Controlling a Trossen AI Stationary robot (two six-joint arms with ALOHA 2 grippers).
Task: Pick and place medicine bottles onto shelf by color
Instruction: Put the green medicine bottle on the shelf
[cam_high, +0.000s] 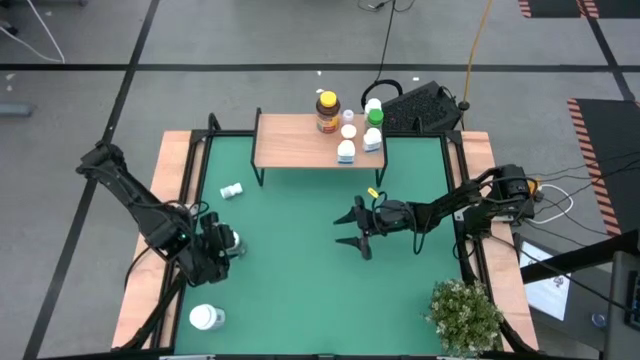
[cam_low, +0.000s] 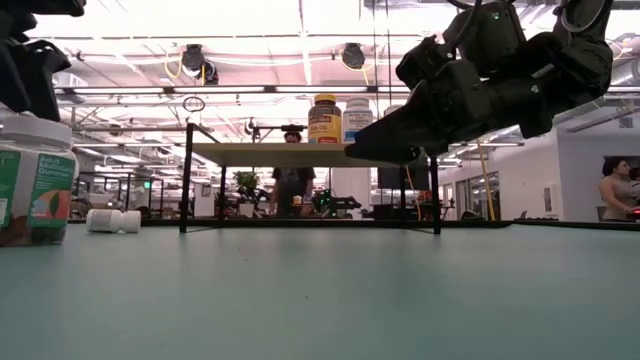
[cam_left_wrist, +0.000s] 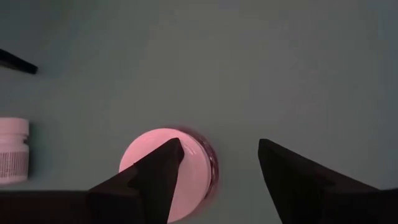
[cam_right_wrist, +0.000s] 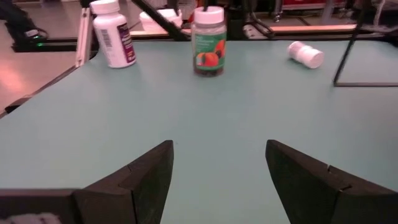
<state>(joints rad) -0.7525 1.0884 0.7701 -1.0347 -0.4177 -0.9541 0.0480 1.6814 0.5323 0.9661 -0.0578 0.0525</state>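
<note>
The shelf (cam_high: 295, 142) stands at the table's far side. On it are an amber, yellow-capped bottle (cam_high: 327, 112), a green-capped one (cam_high: 374, 118) and small white ones (cam_high: 347, 140). On the mat, a white bottle (cam_high: 231, 191) lies on its side. An upright white-capped bottle with an orange-and-green label (cam_right_wrist: 208, 42) stands at the left. Another white bottle (cam_high: 206, 318) stands near the front left. My left gripper (cam_left_wrist: 217, 168) is open, pointing steeply down over the labelled bottle's cap (cam_left_wrist: 186, 158), one finger in front of it. My right gripper (cam_high: 352, 225) hovers open at mid-table. My left gripper comes at the labelled bottle from above. One fingertip (cam_left_wrist: 165, 158) overlaps the white cap in the left wrist view, and the other stands off to the cap's side. Whether the finger touches the cap, I cannot tell. The bottle stands upright on the mat.
A leafy potted plant (cam_high: 465, 315) sits at the near right corner. A wooden rim (cam_high: 170, 200) borders the green mat. A black keyboard (cam_high: 420, 108) lies behind the shelf. People are in the room beyond the table, in the low view.
</note>
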